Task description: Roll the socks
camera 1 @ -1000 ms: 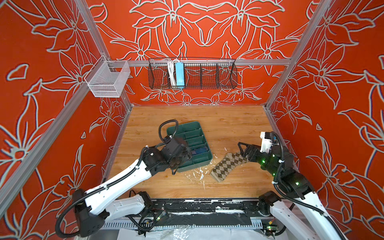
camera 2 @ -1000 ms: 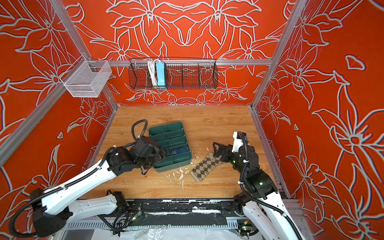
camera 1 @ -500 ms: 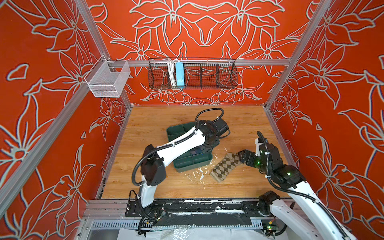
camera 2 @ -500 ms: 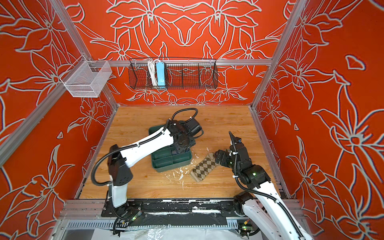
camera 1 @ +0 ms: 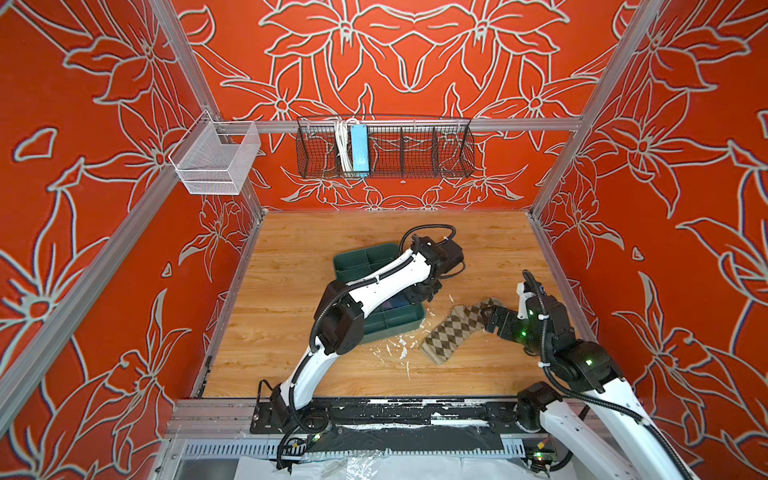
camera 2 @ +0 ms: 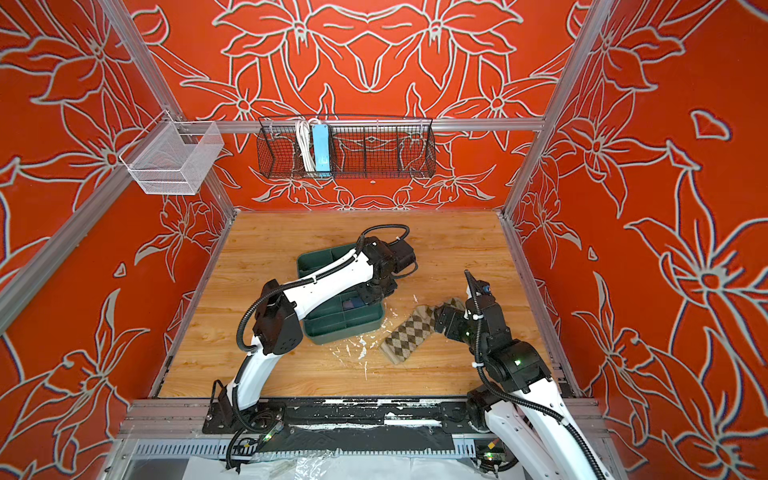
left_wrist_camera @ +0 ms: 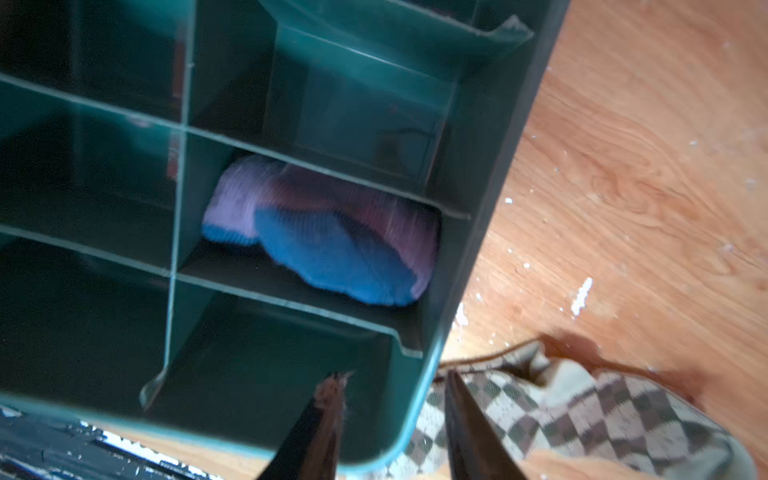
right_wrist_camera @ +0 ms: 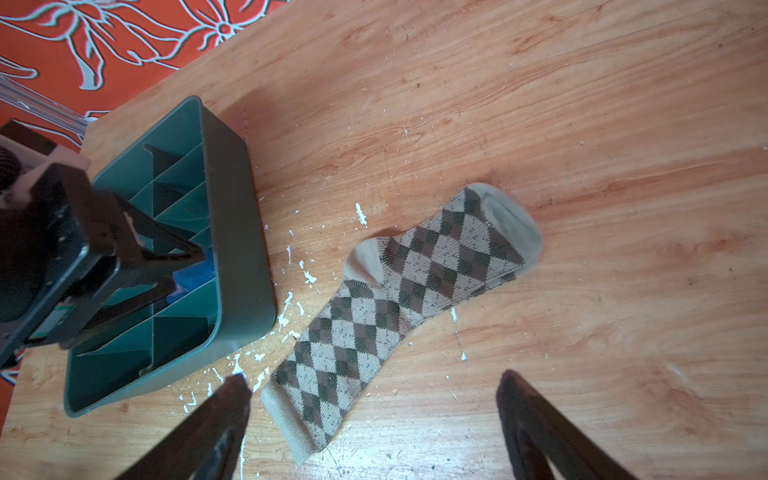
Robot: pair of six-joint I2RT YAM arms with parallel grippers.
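Red flowered walls point(camera 1: 415, 62) enclose a wooden desk point(camera 1: 291, 332), where the argyle sock point(camera 1: 446, 332) lies flat just beside the green tray point(camera 1: 361, 259) and the purple sock point(left_wrist_camera: 324, 237) sits bunched in a tray compartment on that side. The left arm point(camera 1: 386, 282) folds at the elbow and stretches across the tray, the left claw point(left_wrist_camera: 395, 376) pointing down over its rim, jaws partly apart, clasping nothing. The right arm point(camera 1: 582, 365) crouches low, the right claw point(right_wrist_camera: 374, 376) spread wide over the argyle sock, released.
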